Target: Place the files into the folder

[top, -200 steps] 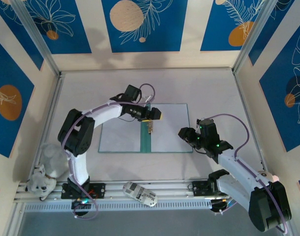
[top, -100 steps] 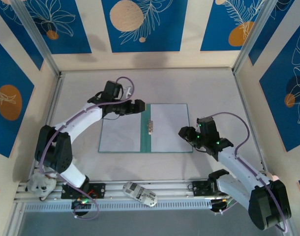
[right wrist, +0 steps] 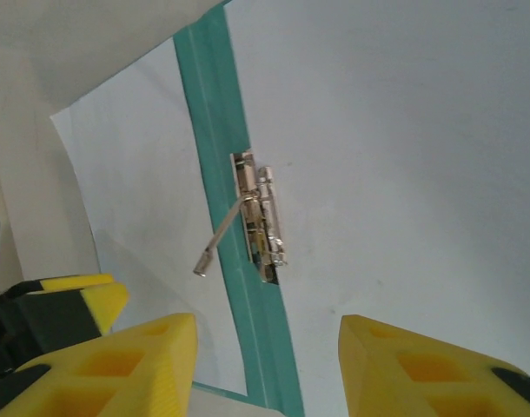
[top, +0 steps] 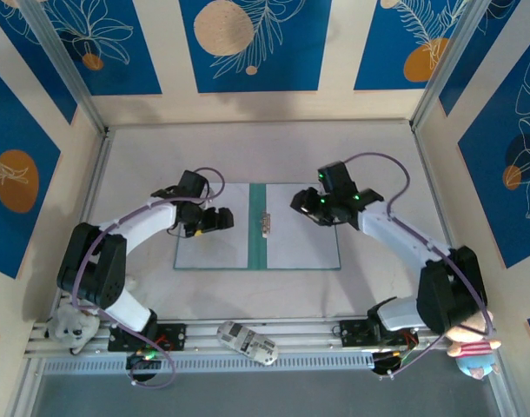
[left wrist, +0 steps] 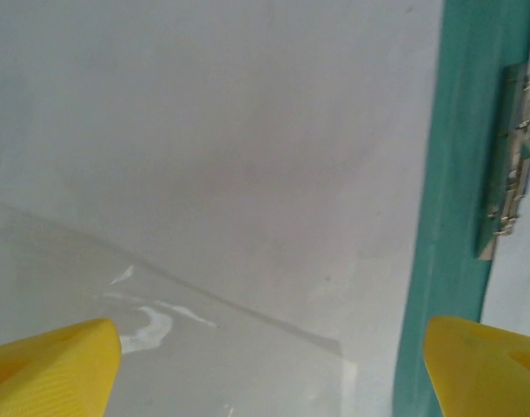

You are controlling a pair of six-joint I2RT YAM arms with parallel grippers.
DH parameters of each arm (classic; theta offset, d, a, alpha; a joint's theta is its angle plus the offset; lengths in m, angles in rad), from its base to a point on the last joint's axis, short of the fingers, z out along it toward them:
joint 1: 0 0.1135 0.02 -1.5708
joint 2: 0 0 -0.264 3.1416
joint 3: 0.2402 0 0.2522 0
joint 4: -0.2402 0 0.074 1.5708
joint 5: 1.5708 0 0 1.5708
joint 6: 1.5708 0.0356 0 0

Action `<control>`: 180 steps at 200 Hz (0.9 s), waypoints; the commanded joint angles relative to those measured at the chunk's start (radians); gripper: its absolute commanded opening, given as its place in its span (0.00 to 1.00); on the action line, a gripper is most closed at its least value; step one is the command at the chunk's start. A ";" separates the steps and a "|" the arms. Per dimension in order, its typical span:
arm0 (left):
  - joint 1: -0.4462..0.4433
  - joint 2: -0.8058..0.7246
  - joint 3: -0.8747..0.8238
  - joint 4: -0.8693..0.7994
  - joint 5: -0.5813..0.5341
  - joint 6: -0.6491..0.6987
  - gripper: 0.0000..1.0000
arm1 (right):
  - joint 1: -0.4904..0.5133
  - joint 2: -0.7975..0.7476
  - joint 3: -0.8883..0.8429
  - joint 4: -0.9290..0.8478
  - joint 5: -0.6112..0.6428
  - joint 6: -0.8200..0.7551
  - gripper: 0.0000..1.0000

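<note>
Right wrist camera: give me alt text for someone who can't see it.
An open teal folder lies flat, its metal clip on the spine with the thin lever swung out, and white sheets cover both sides. The right arm's yellow fingers hover apart at the bottom edge, holding nothing.

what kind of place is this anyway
Most likely a robot test cell, not an office: a left arm and right arm bolted to a rail at the table edge, blue patterned panels walling the table in, and a folder laid open.
</note>
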 commanded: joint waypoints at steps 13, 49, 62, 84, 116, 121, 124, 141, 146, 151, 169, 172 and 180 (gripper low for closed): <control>0.003 -0.022 -0.026 -0.043 -0.045 0.000 0.90 | 0.079 0.126 0.161 -0.122 0.053 -0.015 0.48; 0.003 -0.020 -0.052 -0.030 -0.040 0.000 0.90 | 0.120 0.238 0.303 -0.198 0.071 -0.012 0.47; 0.003 -0.013 -0.057 -0.026 -0.036 0.004 0.90 | 0.134 0.264 0.334 -0.218 0.084 -0.008 0.47; 0.003 -0.007 -0.068 -0.020 -0.026 0.006 0.90 | 0.153 0.299 0.370 -0.232 0.096 -0.001 0.47; 0.004 -0.004 -0.100 0.006 -0.020 0.001 0.91 | 0.181 0.379 0.471 -0.323 0.146 -0.010 0.47; 0.004 0.000 -0.102 0.006 -0.019 0.000 0.91 | 0.185 0.393 0.489 -0.340 0.155 -0.012 0.47; 0.004 0.002 -0.102 0.007 -0.018 0.000 0.91 | 0.188 0.402 0.497 -0.348 0.161 -0.014 0.47; 0.004 0.011 -0.105 0.008 -0.015 0.003 0.91 | 0.202 0.441 0.539 -0.379 0.181 -0.021 0.47; 0.004 0.012 -0.106 0.009 -0.014 0.005 0.91 | 0.206 0.453 0.550 -0.385 0.182 -0.022 0.47; 0.004 0.013 -0.108 0.011 -0.013 0.006 0.91 | 0.210 0.464 0.558 -0.391 0.182 -0.021 0.47; 0.004 0.018 -0.108 0.013 -0.009 0.008 0.90 | 0.220 0.502 0.589 -0.408 0.183 -0.018 0.47; 0.003 0.019 -0.108 0.012 -0.009 0.008 0.90 | 0.222 0.508 0.594 -0.412 0.186 -0.019 0.47; 0.004 0.021 -0.108 0.013 -0.006 0.007 0.90 | 0.227 0.524 0.605 -0.418 0.186 -0.018 0.47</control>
